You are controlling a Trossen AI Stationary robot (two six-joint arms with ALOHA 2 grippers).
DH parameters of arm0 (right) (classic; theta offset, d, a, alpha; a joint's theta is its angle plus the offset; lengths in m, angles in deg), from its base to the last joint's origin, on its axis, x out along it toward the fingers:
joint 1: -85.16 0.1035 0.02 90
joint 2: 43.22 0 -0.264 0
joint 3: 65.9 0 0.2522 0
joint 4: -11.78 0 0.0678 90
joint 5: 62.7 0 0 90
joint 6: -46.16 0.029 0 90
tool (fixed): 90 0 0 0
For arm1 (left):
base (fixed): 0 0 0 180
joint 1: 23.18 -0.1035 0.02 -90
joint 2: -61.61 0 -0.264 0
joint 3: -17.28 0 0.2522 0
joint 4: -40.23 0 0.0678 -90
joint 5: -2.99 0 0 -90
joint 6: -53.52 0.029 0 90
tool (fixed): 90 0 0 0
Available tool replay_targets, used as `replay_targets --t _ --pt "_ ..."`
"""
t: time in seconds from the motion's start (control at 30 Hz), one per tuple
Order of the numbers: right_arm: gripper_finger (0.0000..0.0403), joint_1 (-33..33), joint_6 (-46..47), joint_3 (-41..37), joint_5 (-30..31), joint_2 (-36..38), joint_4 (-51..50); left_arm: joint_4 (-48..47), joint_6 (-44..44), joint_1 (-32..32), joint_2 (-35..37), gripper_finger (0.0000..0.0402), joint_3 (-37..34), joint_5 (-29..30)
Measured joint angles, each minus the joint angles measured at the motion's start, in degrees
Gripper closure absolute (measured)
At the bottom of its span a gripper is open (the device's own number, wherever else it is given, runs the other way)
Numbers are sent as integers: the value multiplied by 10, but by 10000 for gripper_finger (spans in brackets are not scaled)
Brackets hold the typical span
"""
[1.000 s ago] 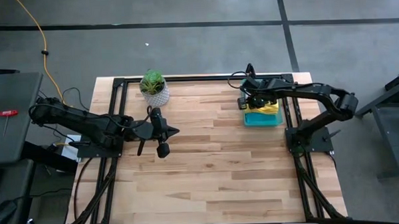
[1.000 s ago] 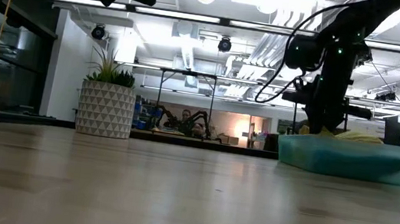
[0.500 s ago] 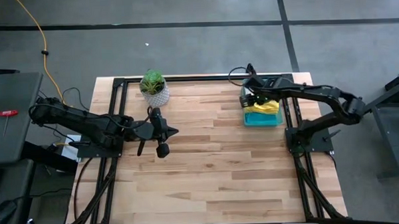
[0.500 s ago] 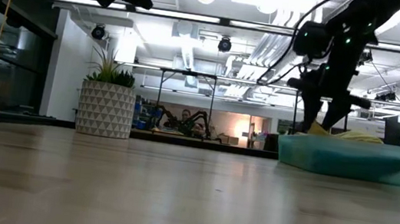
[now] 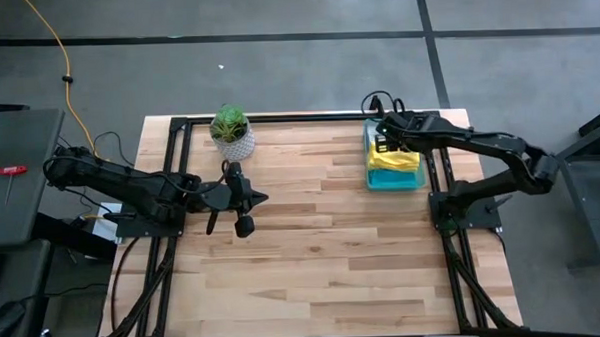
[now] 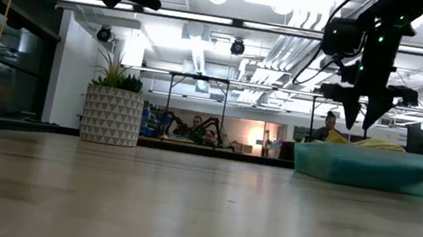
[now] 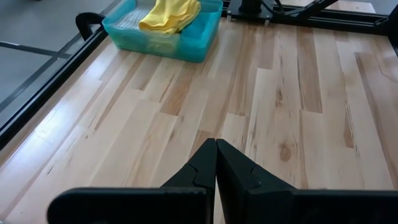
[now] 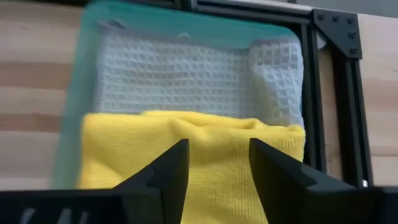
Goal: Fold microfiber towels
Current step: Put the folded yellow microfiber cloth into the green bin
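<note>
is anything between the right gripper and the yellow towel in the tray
Nothing visible. The right gripper hangs open directly above the yellow towel, which lies on top in the teal tray with a grey-white towel beside it. Only air separates the fingers from the cloth.

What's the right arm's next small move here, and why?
Probably lower the right hand onto the yellow towel and close. Its fingers stand open and empty above the tray, with the towel's fold right between them. The shut left hand waits over bare table.
</note>
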Motion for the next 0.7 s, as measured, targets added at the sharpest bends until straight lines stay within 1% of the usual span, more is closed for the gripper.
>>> replay_targets --t 0.07,0.2,0.3,0.43,0.57,0.7 --pt "249 0 4 0 7 -22 -5 0 -1 0 0 401 0 0" --pt "256 0 43 0 14 -78 -26 0 -1 0 0 401 0 1" --pt "256 0 45 0 20 -120 -24 1 -1 0 0 401 0 1" --pt "256 0 27 0 0 -159 -10 1 0 0 0 401 0 2" --pt "257 0 -3 0 -9 -155 -12 1 0 0 0 401 0 2" --pt "257 5 -17 0 -3 -90 -33 1 0 0 0 401 0 6"
